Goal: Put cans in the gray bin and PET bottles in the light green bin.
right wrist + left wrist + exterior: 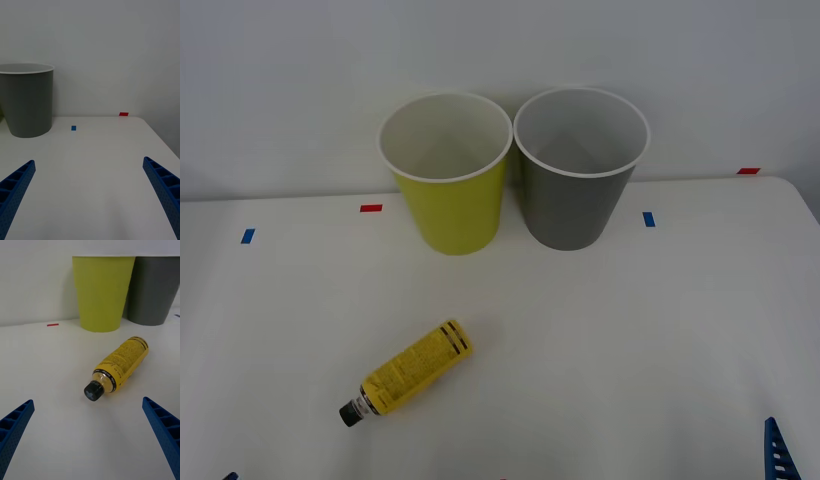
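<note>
Step in hand, as judged: the approach, before any grasp. The bottle point(407, 371) lies on its side on the white worktop point(630, 330), untouched, its dark cap point(351, 413) turned toward the robot and to its left, its base toward the bins. It is well in front of the green bin point(447, 175) and slightly to the robot's left of it. The gray bin point(579, 170) stands just beside the green bin, on the robot's right; whether the two touch cannot be settled.

Left end effector point(90, 442): open, fingers spread wide, nothing held. In the left wrist view the bottle is seen ahead of it, between the lines of the two fingers but not yet between the tips. Right end effector point(90, 198): open and empty, well above the worktop at the near right, facing the gray bin, well apart from the bottle; taken as idle.

Next move, as judged: the left end effector is to be advanced and lowered over the bottle's body. Since the bottle lies at an angle, the fingers would need to be set across it rather than along it. A round, smooth body may roll if touched by one finger first. It is then to be lifted above the white rim point(445, 137) and released into the green bin.

Hidden or unclear:
- In the front view only a blue tip point(778, 455) of the right end effector is seen at the edge.
- The label print is not legible.
- No can is seen on the worktop.
- The bin floors are not clearly made out.
</note>
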`<state>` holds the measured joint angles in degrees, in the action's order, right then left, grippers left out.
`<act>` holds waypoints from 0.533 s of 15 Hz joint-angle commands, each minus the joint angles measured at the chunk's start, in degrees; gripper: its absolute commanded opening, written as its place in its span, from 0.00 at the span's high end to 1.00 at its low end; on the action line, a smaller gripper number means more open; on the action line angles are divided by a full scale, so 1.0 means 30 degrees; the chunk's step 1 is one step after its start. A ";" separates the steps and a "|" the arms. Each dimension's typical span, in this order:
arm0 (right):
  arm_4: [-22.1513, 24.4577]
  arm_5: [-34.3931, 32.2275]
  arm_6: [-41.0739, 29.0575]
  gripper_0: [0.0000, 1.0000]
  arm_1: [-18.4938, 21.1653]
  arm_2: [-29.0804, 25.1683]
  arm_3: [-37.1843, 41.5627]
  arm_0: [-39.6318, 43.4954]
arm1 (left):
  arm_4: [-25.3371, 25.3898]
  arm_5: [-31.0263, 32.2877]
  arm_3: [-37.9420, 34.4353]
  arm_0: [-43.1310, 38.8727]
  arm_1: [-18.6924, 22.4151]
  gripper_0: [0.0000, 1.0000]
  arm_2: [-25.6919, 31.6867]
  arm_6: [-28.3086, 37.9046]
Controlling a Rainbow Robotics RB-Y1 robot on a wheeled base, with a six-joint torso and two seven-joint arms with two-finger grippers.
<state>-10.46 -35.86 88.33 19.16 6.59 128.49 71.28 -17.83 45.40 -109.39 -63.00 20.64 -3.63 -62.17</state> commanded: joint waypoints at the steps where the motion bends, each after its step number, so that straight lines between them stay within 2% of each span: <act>1: 0.0000 0.0000 0.0000 0.00 0.0000 0.0000 0.0002 0.0000 | -0.0443 -0.0133 -0.0011 0.1136 0.1558 0.00 -0.0314 -0.0312; 5: 0.0000 0.0000 0.0000 0.00 0.0000 0.0000 0.0002 0.0000 | -0.0560 -0.0806 -0.0011 0.2396 0.3111 0.00 -0.1281 -0.0546; 8: 0.0000 0.0000 0.0000 0.00 0.0000 0.0000 0.0002 0.0000 | -0.0531 -0.1597 -0.0011 0.3363 0.4019 0.00 -0.1281 -0.0575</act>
<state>-10.46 -35.86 88.33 19.16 6.59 128.49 71.28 -19.47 41.70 -109.40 -53.82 31.91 -7.45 -63.82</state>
